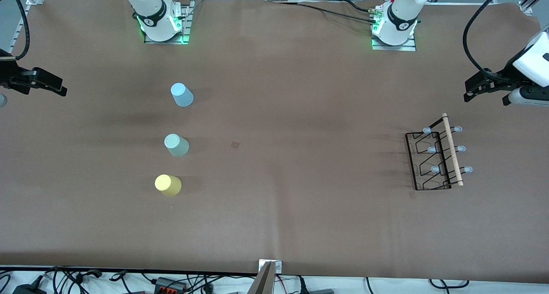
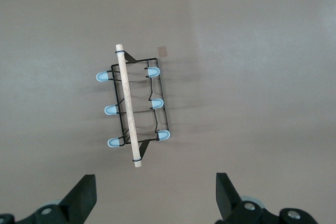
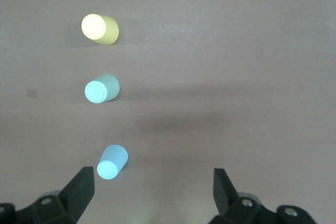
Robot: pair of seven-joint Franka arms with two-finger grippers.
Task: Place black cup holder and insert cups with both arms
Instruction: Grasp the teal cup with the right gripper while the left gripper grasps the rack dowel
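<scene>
Three small tapered plastic cups stand upside down in a row toward the right arm's end of the brown table (image 1: 300, 208): light blue cup (image 1: 182, 94), pale green cup (image 1: 176, 145) at its six o'clock, yellow cup (image 1: 167, 185) nearest the front camera. Right gripper (image 1: 55, 88) hovers well apart at their nine o'clock, fingers spread, empty. Thin black wire cup holder (image 1: 431, 161) with a wooden rod stands toward the left arm's end; the left gripper (image 1: 472, 92) hangs at its one o'clock, likewise wide open and empty.

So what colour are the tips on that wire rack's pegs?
Pale blue-grey tips on the black cup holder, clearest in the left wrist view.
</scene>
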